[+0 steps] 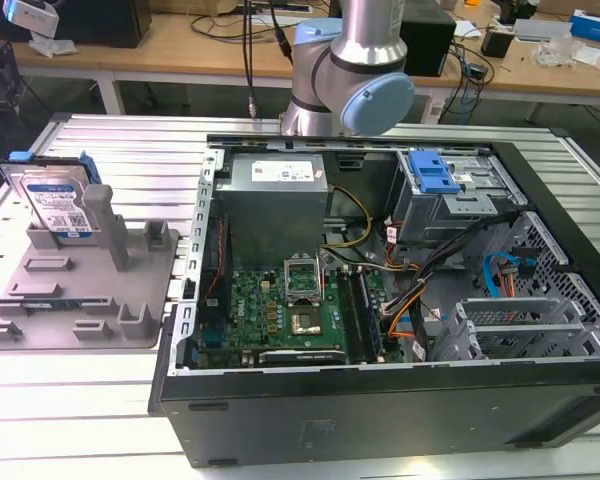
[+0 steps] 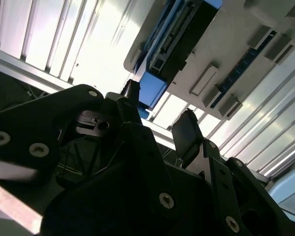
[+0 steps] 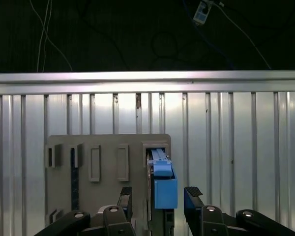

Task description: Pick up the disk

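Note:
The disk (image 1: 58, 203) stands on edge in the grey slotted holder tray (image 1: 80, 290) at the exterior view's left, its white-and-blue label facing outward and blue rails on its sides. In the first wrist view the disk's blue rail (image 3: 163, 184) appears between the two black fingertips of my gripper (image 3: 159, 194), which is open. The second wrist view shows the gripper (image 2: 160, 105) just short of the disk's dark connector edge (image 2: 179, 34). The fingers touch nothing. How far above the disk they hang I cannot tell.
An open computer case (image 1: 380, 270) lies on the ribbed metal table (image 1: 80, 400) beside the holder, with a blue-latched drive cage (image 1: 435, 175) inside. The arm's base (image 1: 345, 70) rises behind the case. The table's far edge (image 3: 147, 78) runs beyond the holder tray (image 3: 103, 147).

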Controlling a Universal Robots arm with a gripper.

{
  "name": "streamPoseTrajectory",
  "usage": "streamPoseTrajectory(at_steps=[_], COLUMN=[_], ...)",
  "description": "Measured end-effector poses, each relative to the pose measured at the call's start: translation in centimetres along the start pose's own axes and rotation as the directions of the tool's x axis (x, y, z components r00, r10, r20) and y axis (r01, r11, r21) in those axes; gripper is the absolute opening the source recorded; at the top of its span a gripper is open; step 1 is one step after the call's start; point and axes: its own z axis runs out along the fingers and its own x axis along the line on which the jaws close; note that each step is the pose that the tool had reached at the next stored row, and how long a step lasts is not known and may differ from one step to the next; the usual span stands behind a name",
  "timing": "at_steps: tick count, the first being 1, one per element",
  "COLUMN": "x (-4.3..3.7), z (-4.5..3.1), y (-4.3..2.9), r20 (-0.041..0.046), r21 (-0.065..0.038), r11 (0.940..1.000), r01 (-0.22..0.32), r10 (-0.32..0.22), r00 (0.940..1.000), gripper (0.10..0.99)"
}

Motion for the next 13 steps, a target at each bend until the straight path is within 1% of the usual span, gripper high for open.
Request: streamPoseTrajectory(at_steps=[5,13], x=[0.0,-0.05], z=[0.23,0.3], y=[-0.01,-0.04], r20=[-0.0022,-0.0024], r21=[0.0,0.0], r11=[1.0,1.0], r01=[0.0,0.0], r10=[0.0,0.0], r00=[1.0,1.0], gripper=[0.541,0.541])
